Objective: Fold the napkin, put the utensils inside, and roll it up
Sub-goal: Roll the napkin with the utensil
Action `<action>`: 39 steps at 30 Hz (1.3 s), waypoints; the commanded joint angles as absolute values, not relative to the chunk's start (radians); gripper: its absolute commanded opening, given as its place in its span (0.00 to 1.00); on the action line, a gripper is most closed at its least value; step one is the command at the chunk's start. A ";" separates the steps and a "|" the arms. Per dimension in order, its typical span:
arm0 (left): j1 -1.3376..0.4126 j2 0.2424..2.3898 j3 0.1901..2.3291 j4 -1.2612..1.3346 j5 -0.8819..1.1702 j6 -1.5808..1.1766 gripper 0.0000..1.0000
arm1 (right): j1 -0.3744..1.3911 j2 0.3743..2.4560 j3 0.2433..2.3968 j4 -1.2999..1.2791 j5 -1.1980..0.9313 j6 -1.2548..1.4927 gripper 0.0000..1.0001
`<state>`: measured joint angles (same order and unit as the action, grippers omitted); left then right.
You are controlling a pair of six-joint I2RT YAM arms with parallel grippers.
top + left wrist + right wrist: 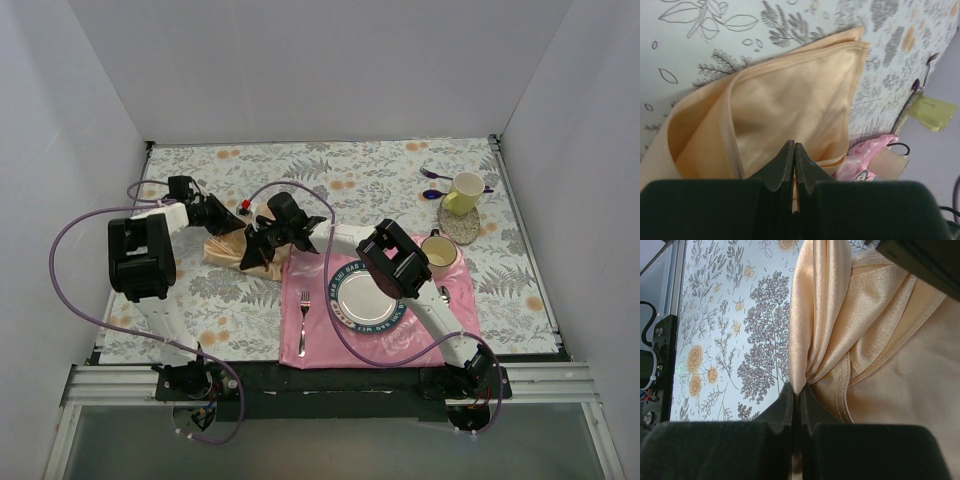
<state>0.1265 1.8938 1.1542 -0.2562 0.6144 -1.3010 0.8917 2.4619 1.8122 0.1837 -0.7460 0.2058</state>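
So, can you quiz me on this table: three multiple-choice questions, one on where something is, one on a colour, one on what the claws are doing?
1. Where is the fork? A on the floor; B on the pink mat, left of the plate; C on the plate.
2. What colour is the mug on the coaster? A red; B black; C yellow.
3. How do the left gripper and right gripper meet the napkin? A both shut on it; B both open above it; C one open, one shut.
Answers: B, the top view shows it on the mat beside the plate; C, its body is pale yellow; A, each wrist view shows closed fingers pinching cloth.
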 commanded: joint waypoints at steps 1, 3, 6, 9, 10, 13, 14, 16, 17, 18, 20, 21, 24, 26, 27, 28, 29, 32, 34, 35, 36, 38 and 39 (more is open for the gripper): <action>0.126 1.968 1.213 -0.238 0.666 -1.282 0.00 | 0.900 2.462 1.862 0.189 -0.781 0.172 0.01; 0.121 1.988 1.213 -0.226 0.666 -1.282 0.00 | 0.904 2.465 1.876 0.169 -0.782 0.160 0.01; 0.126 2.006 1.218 -0.250 0.585 -1.263 0.00 | 0.910 2.470 1.904 0.135 -0.785 0.140 0.01; 0.147 2.020 1.230 -0.297 0.488 -1.244 0.00 | 0.917 2.470 1.930 0.092 -0.778 0.114 0.01; 0.156 2.017 1.223 -0.296 0.471 -1.247 0.00 | 0.920 2.468 1.942 0.080 -0.775 0.104 0.01; 0.184 1.985 1.190 -0.284 0.428 -1.255 0.00 | 0.922 2.468 1.950 0.052 -0.756 0.084 0.01; 0.189 1.976 1.181 -0.281 0.410 -1.253 0.00 | 0.923 2.468 1.948 0.043 -0.752 0.081 0.01; 0.202 1.957 1.177 -0.282 0.402 -1.250 0.00 | 0.923 2.468 1.941 0.043 -0.736 0.080 0.01; 0.206 1.956 1.177 -0.282 0.397 -1.244 0.00 | 0.923 2.470 1.927 0.048 -0.732 0.084 0.01; 0.212 1.954 1.180 -0.285 0.391 -1.244 0.00 | 0.923 2.473 1.925 0.057 -0.730 0.089 0.01; 0.219 1.956 1.184 -0.284 0.402 -1.243 0.00 | 0.923 2.485 1.933 0.055 -0.723 0.097 0.01; 0.219 1.962 1.193 -0.284 0.411 -1.243 0.00 | 0.922 2.493 1.939 0.051 -0.724 0.104 0.01; 0.221 1.968 1.213 -0.288 0.434 -1.239 0.00 | 0.922 2.519 1.976 0.034 -0.724 0.112 0.01; 0.219 1.960 1.235 -0.298 0.430 -1.233 0.02 | 0.917 2.530 1.971 0.052 -0.729 0.136 0.01; 0.216 1.942 1.241 -0.301 0.413 -1.230 0.07 | 0.916 2.533 1.961 0.063 -0.730 0.149 0.01; 0.215 1.925 1.246 -0.304 0.399 -1.229 0.12 | 0.914 2.548 1.965 0.070 -0.739 0.167 0.01; 0.210 1.907 1.246 -0.307 0.382 -1.230 0.27 | 0.911 2.557 1.971 0.072 -0.745 0.179 0.01; 0.193 1.813 1.230 -0.305 0.324 -1.223 0.36 | 0.902 2.576 1.957 0.109 -0.753 0.242 0.01; 0.189 1.732 1.218 -0.310 0.272 -1.221 0.36 | 0.890 2.571 1.907 0.162 -0.771 0.299 0.01; 0.190 1.697 1.194 -0.311 0.249 -1.224 0.37 | 0.888 2.572 1.896 0.205 -0.776 0.352 0.01; 0.187 1.665 1.174 -0.310 0.227 -1.229 0.41 | 0.884 2.574 1.890 0.218 -0.784 0.373 0.01; 0.181 1.577 1.116 -0.314 0.190 -1.235 0.42 | 0.871 2.588 1.884 0.254 -0.811 0.440 0.01; 0.181 1.551 1.095 -0.319 0.189 -1.238 0.42 | 0.862 2.592 1.882 0.270 -0.818 0.465 0.01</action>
<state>0.1909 1.7248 1.1690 -0.3046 0.2966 -1.2449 0.8928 2.5458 1.9099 0.1814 -0.7784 0.3206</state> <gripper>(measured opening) 0.418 0.061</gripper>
